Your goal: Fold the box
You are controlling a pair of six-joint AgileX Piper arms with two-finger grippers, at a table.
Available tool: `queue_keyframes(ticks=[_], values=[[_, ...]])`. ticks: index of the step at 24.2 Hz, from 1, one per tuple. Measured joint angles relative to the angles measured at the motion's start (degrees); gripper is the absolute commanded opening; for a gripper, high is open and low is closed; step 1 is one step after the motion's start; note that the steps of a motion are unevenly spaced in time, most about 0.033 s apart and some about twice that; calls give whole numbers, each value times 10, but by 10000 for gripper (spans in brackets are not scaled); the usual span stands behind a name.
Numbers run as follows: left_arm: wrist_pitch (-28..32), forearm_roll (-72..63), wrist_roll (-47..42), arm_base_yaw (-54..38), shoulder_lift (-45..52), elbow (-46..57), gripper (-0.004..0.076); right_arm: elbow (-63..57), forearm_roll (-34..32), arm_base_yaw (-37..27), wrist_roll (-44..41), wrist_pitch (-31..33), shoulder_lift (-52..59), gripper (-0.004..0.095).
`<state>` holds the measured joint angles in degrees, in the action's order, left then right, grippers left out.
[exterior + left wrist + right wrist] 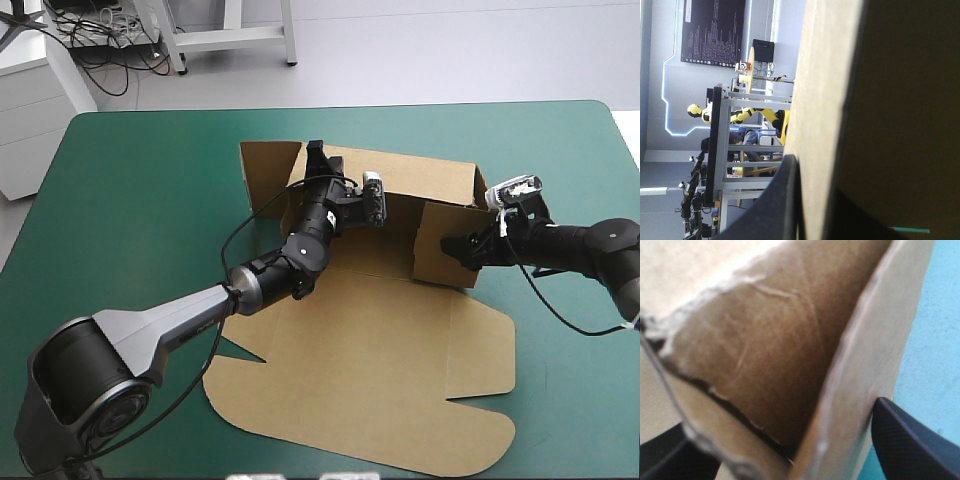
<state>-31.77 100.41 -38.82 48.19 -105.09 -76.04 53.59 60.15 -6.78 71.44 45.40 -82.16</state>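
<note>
The brown box lies mid-table, its broad lid panel flat toward the near edge. Its back wall stands raised, with a flap at the left end. My left gripper sits at the top of that back wall near the left corner. In the left wrist view the gripper is shut on the box, the board's edge rising ahead of one black finger. My right gripper is at the raised right wall. There it stands open, the folded wall between its fingers.
Teal-green cover shows on all sides of the box, widest at the left and the far right. A white cabinet stands beyond the table's far left corner.
</note>
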Motion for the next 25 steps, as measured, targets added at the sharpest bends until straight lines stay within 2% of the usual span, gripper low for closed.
queue_keyframes(ticks=[22, 23, 24, 25], values=[[-2, 0, 0, 0, 0, 0, -10, 0, 50, 1, 20, -2, -24, 712], [-2, 0, 0, 0, 0, 0, -10, 0, 52, 1, 20, -1, -24, 697], [-2, 0, 0, 0, 0, 0, -10, 0, 54, 1, 20, -1, -24, 614], [-2, 0, 0, 0, 0, 0, -10, 0, 61, 1, 19, -2, -25, 478]])
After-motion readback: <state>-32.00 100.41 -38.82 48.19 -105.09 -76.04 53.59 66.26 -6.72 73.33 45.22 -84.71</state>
